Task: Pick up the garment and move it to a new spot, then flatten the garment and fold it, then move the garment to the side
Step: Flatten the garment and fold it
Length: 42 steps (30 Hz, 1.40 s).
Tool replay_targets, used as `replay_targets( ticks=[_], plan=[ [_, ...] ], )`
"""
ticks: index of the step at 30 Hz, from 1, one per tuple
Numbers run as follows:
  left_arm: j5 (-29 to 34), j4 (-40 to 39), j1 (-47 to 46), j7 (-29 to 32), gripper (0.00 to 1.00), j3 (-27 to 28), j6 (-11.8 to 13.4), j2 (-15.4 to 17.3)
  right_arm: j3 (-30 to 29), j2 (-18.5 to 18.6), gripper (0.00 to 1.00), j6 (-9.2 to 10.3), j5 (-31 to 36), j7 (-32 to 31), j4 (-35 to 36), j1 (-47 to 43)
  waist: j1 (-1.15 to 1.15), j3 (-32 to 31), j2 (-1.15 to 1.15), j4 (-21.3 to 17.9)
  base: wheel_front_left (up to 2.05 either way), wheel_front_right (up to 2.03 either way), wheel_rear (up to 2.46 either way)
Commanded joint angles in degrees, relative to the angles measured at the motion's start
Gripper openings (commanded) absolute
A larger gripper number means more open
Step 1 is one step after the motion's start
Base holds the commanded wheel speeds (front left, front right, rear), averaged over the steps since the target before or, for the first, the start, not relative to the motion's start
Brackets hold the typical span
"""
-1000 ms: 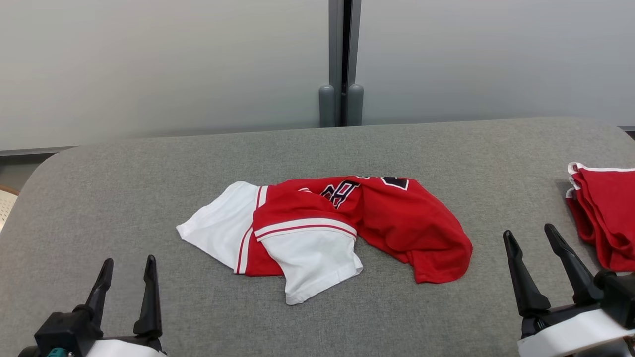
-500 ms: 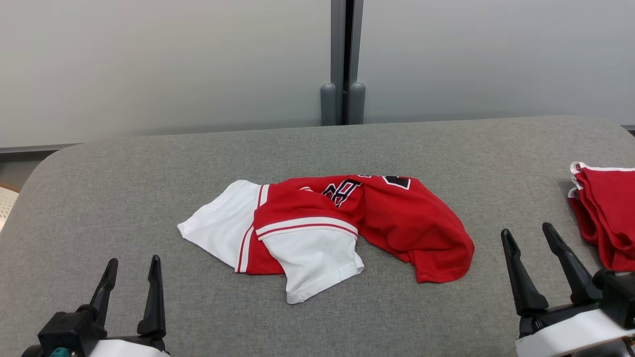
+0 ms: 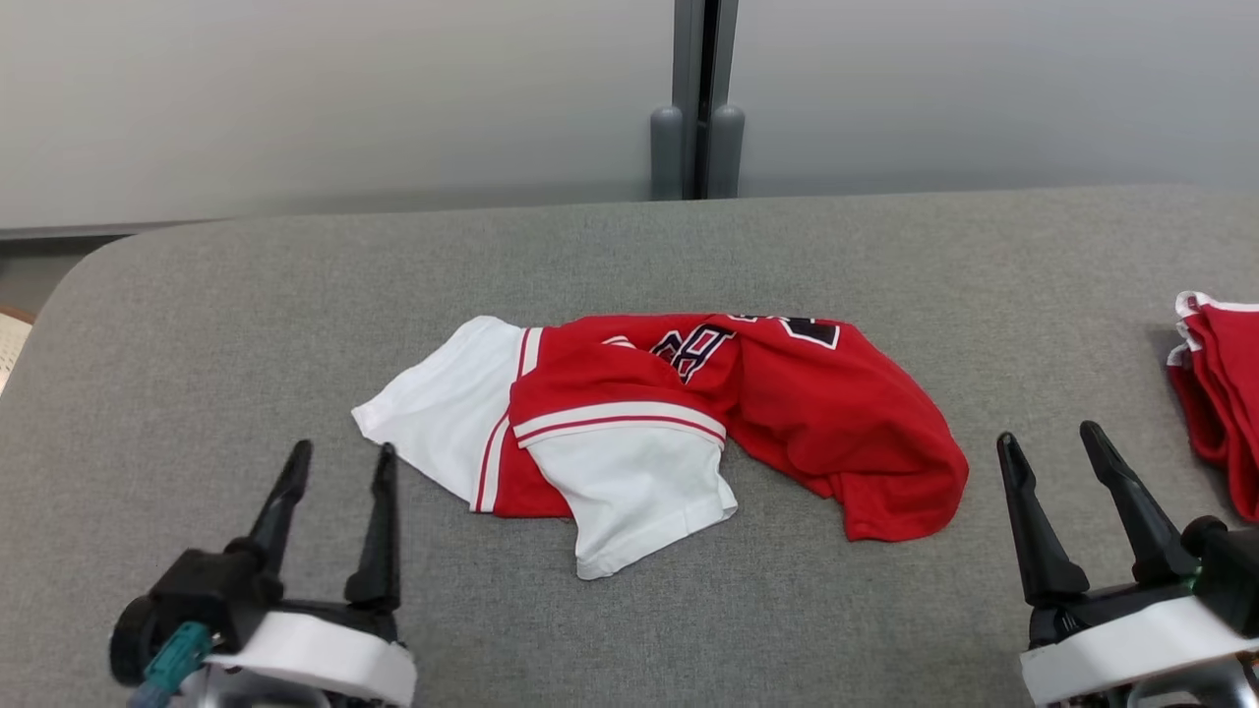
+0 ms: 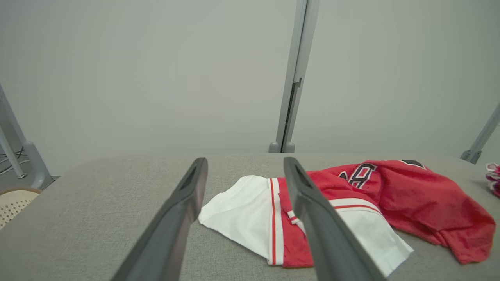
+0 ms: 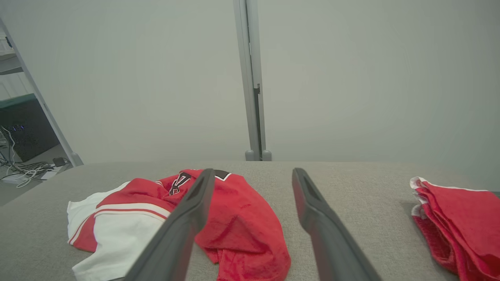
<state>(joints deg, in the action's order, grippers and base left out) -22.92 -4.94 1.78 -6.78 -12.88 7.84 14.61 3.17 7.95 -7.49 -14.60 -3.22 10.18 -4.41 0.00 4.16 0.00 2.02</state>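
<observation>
1. While your left gripper (image 3: 344,447) sat nearest at the lower left, its two dark fingers stood apart with nothing between them, aimed toward the white end of the garment (image 3: 748,413); I judged that a ready pose for the first pick.
2. Your right gripper (image 3: 1047,433) mirrored it at the lower right, fingers likewise spread and empty, near the red end but clear of it.
3. Just beyond them, the garment lay crumpled near the middle of the grey table (image 3: 197,324), red body bunched to the right, white red-striped parts flopped over toward the left (no edge lay flat enough to fold). It looked unlifted, so the move to a new spot was not yet done.
4. Along its far edge, dark characters (image 3: 703,349) with white outlines ran across a crease; you could not have read them, and no brand label showed.
5. Farther right, a stack of folded red cloth (image 3: 1220,393) sat at the table's edge, probably marking the side for finished pieces.
6. Farthest off, a grey post (image 3: 696,98) split the plain wall (image 3: 295,98).
</observation>
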Motion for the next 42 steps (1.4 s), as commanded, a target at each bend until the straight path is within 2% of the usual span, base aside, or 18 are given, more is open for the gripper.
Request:
replay_targets(
  ticks=[1, 6, 11, 14, 16, 20, 24, 33, 40, 41, 42],
  plan=[
    [0.5, 0.8, -1.9, 0.2, 1.00, -1.1, -0.9, -0.4, 0.1, 0.0, 1.00, 0.00, 0.1, 0.5, 0.1, 1.0, 0.00, 2.4, 0.00, 0.0, 0.00, 0.00, 0.00],
    [-0.4, 6.5, -6.0, 1.5, 1.00, -6.7, -5.4, -3.0, 0.9, 0.1, 1.00, 0.00, 0.2, 1.2, -0.3, 3.4, 0.00, 6.2, 0.00, -1.4, 0.00, 0.00, 0.00],
    [-1.2, 16.1, -9.5, 3.0, 1.00, -11.6, -9.9, -5.6, 1.2, -0.1, 1.00, 0.00, -0.1, 2.0, -1.1, 5.0, 0.00, 9.1, 0.00, -3.2, 0.00, 0.00, 0.00],
    [-1.8, 21.5, -11.4, 3.7, 1.00, -13.0, -11.3, -6.8, 1.0, -0.1, 1.00, 0.00, -0.3, 2.4, -1.4, 5.7, 0.00, 10.2, 0.00, -3.9, 0.00, 0.00, 0.00],
    [-2.2, 24.4, -12.5, 3.1, 0.00, -12.6, -10.9, -7.2, 0.9, -0.1, 1.00, 0.00, -0.4, 2.8, -1.7, 5.9, 0.00, 10.6, 0.00, -4.2, 0.00, 0.00, 0.00],
    [-2.6, 26.3, -13.5, 1.0, 0.00, -11.8, -11.1, -7.4, 0.7, -0.1, 1.00, 0.00, -0.5, 3.0, -2.0, 6.1, 0.00, 10.8, 0.00, -4.2, 0.00, 0.00, 0.00],
    [-2.8, 24.8, -12.8, -0.8, 0.00, -10.1, -10.0, -5.7, -0.4, 0.0, 1.00, 0.00, -0.6, 3.4, -2.5, 5.5, 0.00, 10.2, 0.00, -3.4, 0.00, 0.00, 0.00],
    [-4.6, 12.5, -4.5, 2.6, 0.00, -4.4, -4.4, 0.4, -3.2, -0.2, 1.00, 0.00, -0.5, 3.1, -3.3, 4.2, 0.00, 7.3, 0.00, 0.4, 0.00, 0.00, 0.00],
    [-7.0, 7.5, 2.3, 5.7, 0.00, -1.6, -1.0, 2.1, -4.0, -0.4, 1.00, 0.00, -0.7, 2.9, -3.3, 3.7, 0.00, 5.9, 0.00, 2.0, 0.00, 0.00, 0.00],
    [-7.5, 7.4, 2.7, 5.9, 0.07, -1.4, -0.7, 1.8, -4.0, -0.4, 1.00, 0.00, -0.7, 2.9, -3.3, 3.7, 0.00, 5.8, 0.00, 2.1, 0.00, 0.00, 0.00],
    [-7.8, 7.5, 2.8, 5.7, 0.82, -1.4, -0.6, 1.4, -4.0, -0.4, 1.00, 0.00, -0.7, 2.8, -3.2, 3.8, 0.00, 5.7, 0.00, 2.1, 0.00, 0.00, 0.00]
  ],
)
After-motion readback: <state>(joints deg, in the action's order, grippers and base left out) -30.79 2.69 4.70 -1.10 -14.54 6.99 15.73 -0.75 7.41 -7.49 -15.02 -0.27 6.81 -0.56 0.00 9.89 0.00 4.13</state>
